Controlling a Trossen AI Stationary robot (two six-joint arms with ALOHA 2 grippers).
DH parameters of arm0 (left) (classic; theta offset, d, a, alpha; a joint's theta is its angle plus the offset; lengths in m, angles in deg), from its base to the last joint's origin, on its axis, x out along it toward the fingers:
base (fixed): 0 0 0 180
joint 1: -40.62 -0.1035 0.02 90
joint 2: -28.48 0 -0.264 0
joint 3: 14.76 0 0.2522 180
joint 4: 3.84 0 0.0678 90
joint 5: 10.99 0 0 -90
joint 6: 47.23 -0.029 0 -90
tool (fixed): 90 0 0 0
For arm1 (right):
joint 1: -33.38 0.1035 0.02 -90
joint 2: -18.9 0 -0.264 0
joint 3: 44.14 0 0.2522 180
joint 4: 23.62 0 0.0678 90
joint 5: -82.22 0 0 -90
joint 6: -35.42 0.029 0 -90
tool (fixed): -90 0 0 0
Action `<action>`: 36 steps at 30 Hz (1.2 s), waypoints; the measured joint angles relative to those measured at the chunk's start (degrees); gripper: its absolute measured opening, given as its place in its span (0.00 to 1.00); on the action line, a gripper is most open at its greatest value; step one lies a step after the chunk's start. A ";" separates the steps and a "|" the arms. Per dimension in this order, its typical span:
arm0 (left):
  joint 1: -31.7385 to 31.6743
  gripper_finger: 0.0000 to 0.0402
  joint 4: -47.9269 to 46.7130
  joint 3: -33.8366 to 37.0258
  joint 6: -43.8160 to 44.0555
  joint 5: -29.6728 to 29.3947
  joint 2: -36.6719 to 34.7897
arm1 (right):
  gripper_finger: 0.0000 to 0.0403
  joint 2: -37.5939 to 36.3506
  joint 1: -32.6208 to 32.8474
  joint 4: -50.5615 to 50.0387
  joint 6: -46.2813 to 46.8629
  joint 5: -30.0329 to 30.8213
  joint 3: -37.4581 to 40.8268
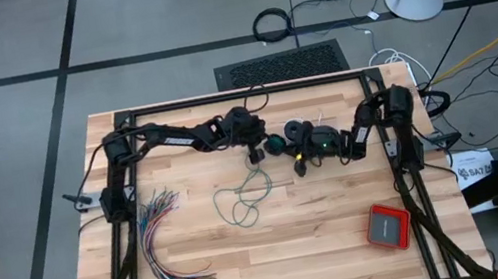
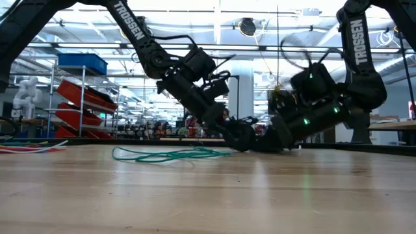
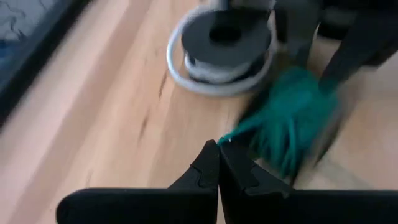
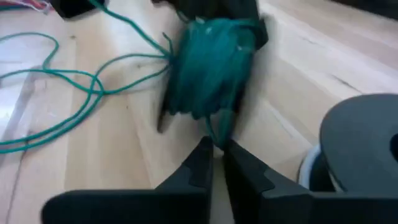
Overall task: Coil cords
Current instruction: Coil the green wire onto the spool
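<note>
The teal-green cord is partly wound into a small bundle point(image 4: 211, 68) lying mid-table, and its loose loops point(image 1: 244, 201) trail over the wood toward the near edge. My left gripper point(image 3: 219, 149) is shut at the bundle's left side. My right gripper point(image 4: 216, 148) comes from the right, its fingers a narrow gap apart; strands from the bundle reach down to that gap. A black spool point(image 3: 221, 46) lies flat beside them with white cord wound around it. My left gripper pinches a teal strand point(image 3: 229, 139) between its fingertips, where it leaves the bundle. The fingers slant down from the table's left. The bundle lies on the table just ahead of them. My right gripper: I cannot tell whether its fingers touch the teal strands point(image 4: 217, 129) at their tips.
A fan of many-coloured wires point(image 1: 165, 245) lies at the near left. A red box point(image 1: 387, 226) sits at the near right. Bare wood point(image 1: 289, 254) spreads between them toward the near edge.
</note>
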 joint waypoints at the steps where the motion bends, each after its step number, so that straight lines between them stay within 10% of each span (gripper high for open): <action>1: 0.00 0.00 -0.43 0.09 0.01 -0.04 0.16 | 0.05 0.08 -0.01 0.66 -0.33 0.48 0.08; 36: 0.04 0.00 -2.09 0.07 -0.47 0.40 0.17 | 0.16 -3.43 -0.22 3.71 -0.67 0.34 3.21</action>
